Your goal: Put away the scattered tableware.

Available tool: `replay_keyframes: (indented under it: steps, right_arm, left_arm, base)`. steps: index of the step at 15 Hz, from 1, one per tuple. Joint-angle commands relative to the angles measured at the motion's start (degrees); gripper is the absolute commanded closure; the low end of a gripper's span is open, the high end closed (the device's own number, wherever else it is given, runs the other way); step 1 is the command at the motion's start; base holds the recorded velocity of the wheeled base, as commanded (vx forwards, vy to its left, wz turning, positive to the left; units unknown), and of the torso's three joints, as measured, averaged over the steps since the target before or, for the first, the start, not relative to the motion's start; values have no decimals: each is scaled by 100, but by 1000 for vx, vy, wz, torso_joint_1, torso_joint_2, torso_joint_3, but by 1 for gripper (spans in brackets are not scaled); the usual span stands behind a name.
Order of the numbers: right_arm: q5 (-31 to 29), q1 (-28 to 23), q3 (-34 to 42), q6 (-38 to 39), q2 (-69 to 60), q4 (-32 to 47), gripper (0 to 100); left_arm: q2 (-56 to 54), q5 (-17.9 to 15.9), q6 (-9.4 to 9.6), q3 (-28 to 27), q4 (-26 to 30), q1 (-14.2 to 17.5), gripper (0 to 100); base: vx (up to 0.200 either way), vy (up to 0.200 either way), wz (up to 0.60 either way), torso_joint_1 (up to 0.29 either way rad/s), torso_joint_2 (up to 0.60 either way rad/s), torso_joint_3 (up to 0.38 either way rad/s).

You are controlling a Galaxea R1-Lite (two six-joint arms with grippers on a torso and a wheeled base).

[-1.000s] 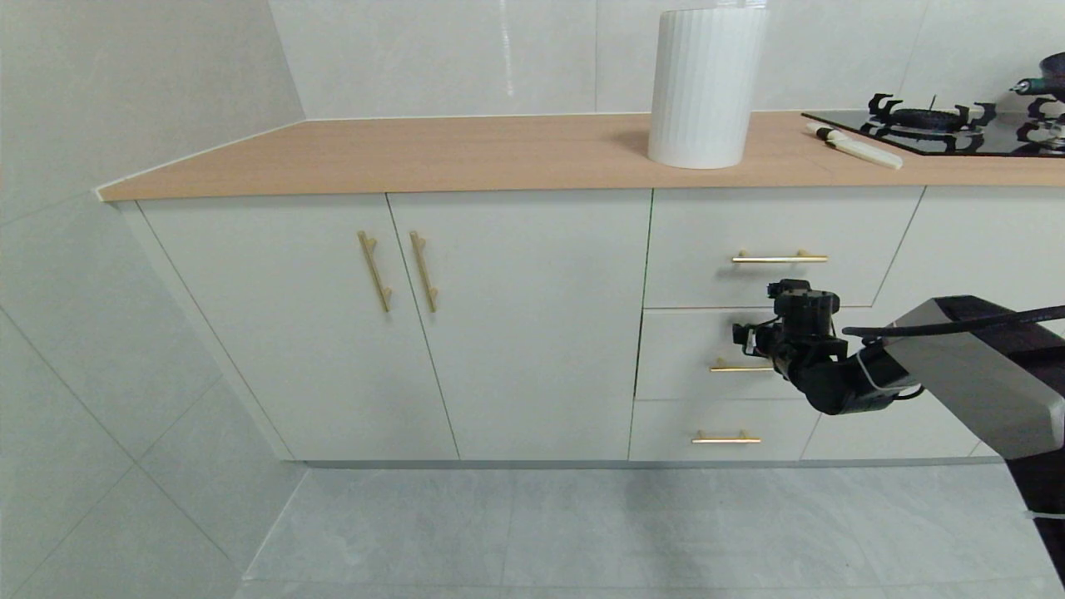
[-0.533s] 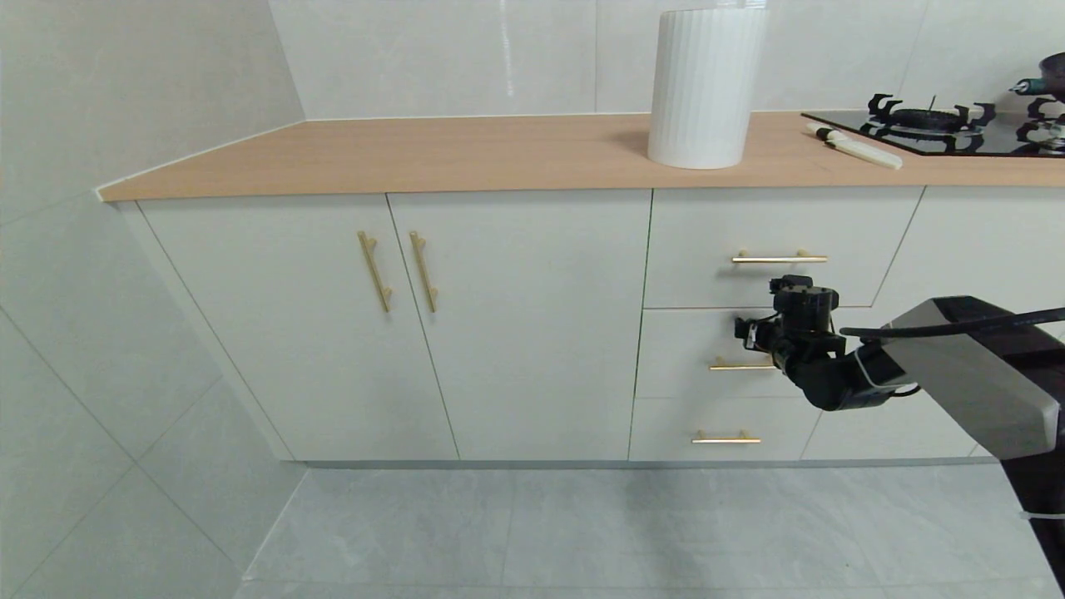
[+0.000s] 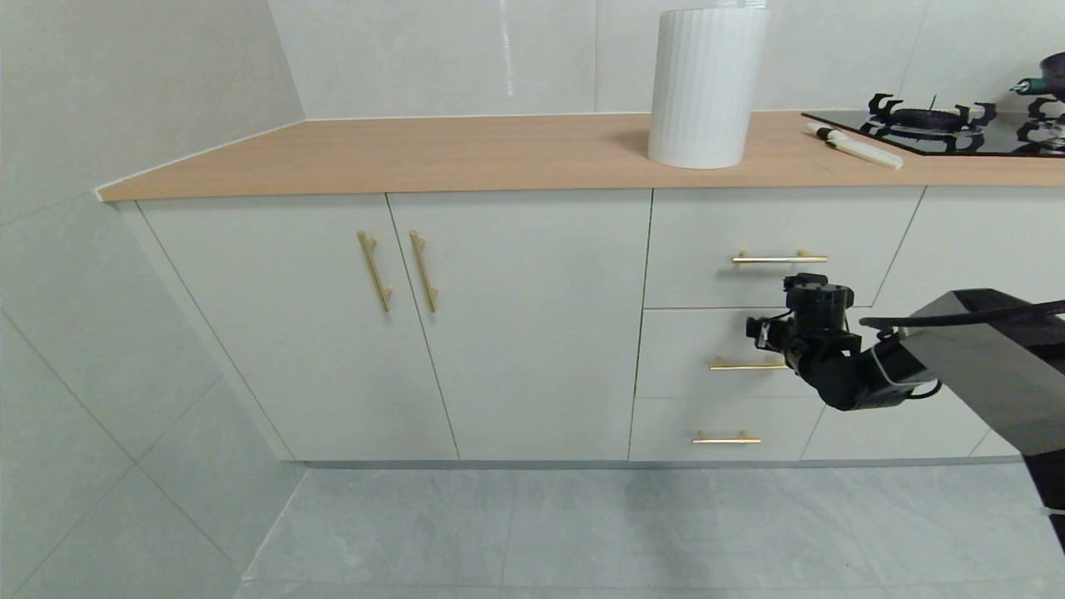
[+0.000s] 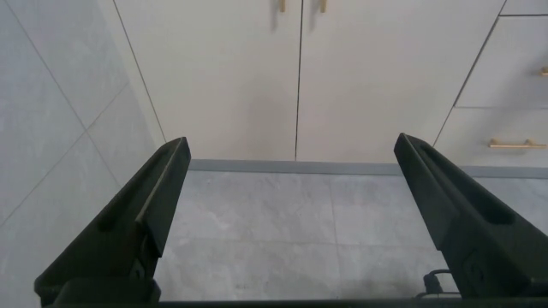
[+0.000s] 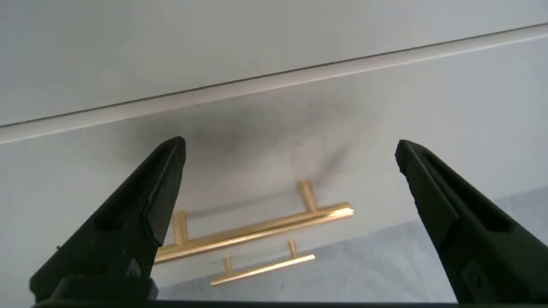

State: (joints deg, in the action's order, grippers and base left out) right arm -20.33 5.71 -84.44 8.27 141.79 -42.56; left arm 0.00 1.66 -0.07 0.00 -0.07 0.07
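- The right pincer (image 3: pixel 786 333) hung just in front of the middle drawer handle (image 3: pixel 740 365), aimed a bit above it. Its two fingers were spread wide apart and it held nothing.
- The left pincer (image 4: pixel 291 150) was spread wide too and held nothing. It was low down and well away from the handle, over the floor (image 4: pixel 274 231).
- The thing to put away looked like a knife (image 3: pixel 853 146). It lay on the counter (image 3: pixel 458 154), high above the handle and off to the right.
- I think the step in hand was to open the middle drawer (image 3: pixel 682 345), so the knife would have a place to go.
- To do it well, the right pincer needed to drop a little, until the gold bar was level with its fingers.
- The fingers stood side by side along the bar. I think the wrist needed to turn, so one finger went over the bar and one under it.
- Then it needed to close tight near the bar's middle and pull straight back. A pull to one side might make the drawer stick.
- A weak hold could let the smooth bar slip out.
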Motion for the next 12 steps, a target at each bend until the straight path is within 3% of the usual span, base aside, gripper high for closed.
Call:
replay_keyframes:
  steps: [1, 5, 6, 7, 12]
  right_arm:
    - [38, -17, 1448, 325, -1452, -235, 0]
    - [29, -298, 4094, 281, -4344, -895, 0]
    - [29, -324, 4217, 255, -4520, -895, 0]
    - [47, -614, 5201, -202, -5777, -903, 0]
    - [715, -948, 6950, -1002, -9231, -490, 0]
  left_arm:
    - [9, 1, -1, 0, -1, 1, 0]
    - [9, 1, -1, 0, -1, 1, 0]
    - [9, 1, -1, 0, -10, 1, 0]
    - [9, 1, -1, 0, -1, 1, 0]
    - [0, 1, -1, 0, -1, 1, 0]
  base:
    - [0, 0, 0, 0, 0, 0]
    - [0, 0, 0, 0, 0, 0]
    - [0, 0, 0, 0, 0, 0]
    - [0, 0, 0, 0, 0, 0]
    - [0, 0, 0, 0, 0, 0]
